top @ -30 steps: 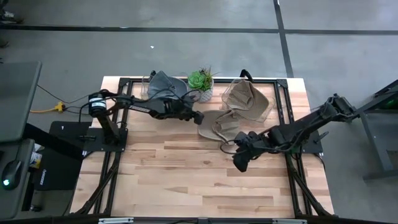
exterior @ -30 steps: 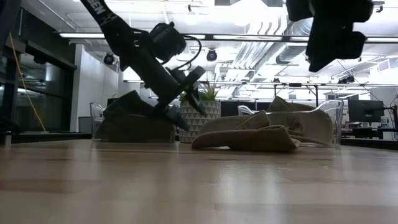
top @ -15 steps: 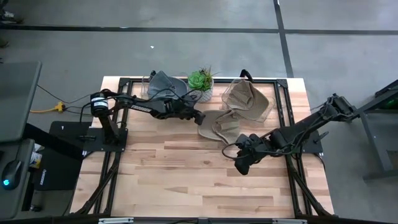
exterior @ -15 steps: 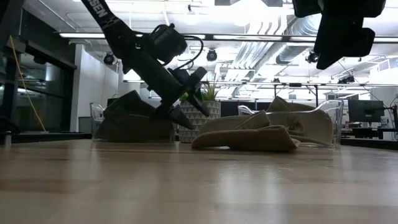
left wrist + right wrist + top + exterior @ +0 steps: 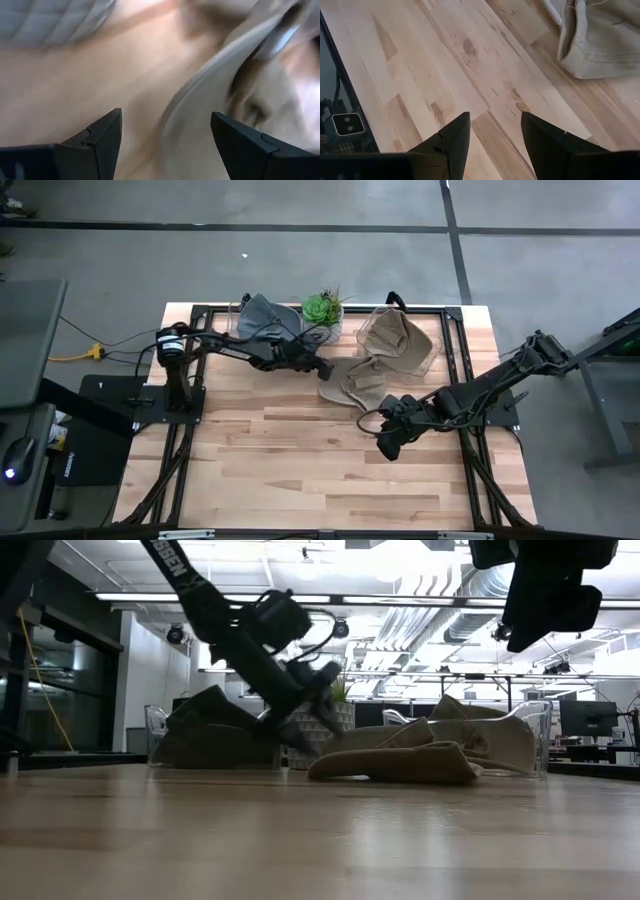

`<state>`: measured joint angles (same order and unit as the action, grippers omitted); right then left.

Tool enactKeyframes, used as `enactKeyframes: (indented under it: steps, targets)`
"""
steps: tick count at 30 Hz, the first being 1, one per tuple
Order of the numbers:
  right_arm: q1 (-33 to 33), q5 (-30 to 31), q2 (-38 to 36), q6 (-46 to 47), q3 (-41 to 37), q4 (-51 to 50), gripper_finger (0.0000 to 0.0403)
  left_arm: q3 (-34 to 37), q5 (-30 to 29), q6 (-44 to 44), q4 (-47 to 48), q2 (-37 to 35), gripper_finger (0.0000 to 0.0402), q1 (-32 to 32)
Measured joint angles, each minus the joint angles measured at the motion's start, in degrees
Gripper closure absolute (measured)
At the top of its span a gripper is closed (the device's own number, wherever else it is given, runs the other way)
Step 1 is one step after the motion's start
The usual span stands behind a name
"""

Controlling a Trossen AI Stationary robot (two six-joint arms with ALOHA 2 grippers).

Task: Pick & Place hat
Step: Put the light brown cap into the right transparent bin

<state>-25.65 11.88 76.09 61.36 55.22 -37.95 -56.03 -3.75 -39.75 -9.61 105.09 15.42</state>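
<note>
The left gripper (image 5: 318, 366) reaches low across the table, fingers spread; the right gripper (image 5: 385, 444) hovers, fingers parted.

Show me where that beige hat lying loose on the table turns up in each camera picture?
High view: beige hat at centre, right of the left end effector.
Low view: right of centre, flat on the wood.
Left wrist view: its brim curves ahead.
Right wrist view: one corner.
Shared landmark: potted plant, behind it.
</note>
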Motion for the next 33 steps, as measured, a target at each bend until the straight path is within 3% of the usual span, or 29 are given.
enactKeyframes:
  steps: [10,25,29,33]
  targets:
    - [-0.02,-0.26,0.00,0.35,0.00,0.47,0.0231,-6.37,0.25,-2.05,-0.02,4.11,0.0137,-0.04]
    - [0.02,-0.26,0.00,0.35,0.00,0.67,0.0231,-7.12,3.27,-1.90,2.66,4.47,0.0138,-0.04]
    - [0.00,-0.26,0.00,0.35,0.00,0.74,0.0231,-7.12,4.68,-2.02,2.70,4.47,0.0160,-0.04]
    - [0.00,-0.26,0.00,0.35,0.00,0.90,0.0231,-7.12,4.72,-2.10,3.82,4.47,0.0207,-0.04]
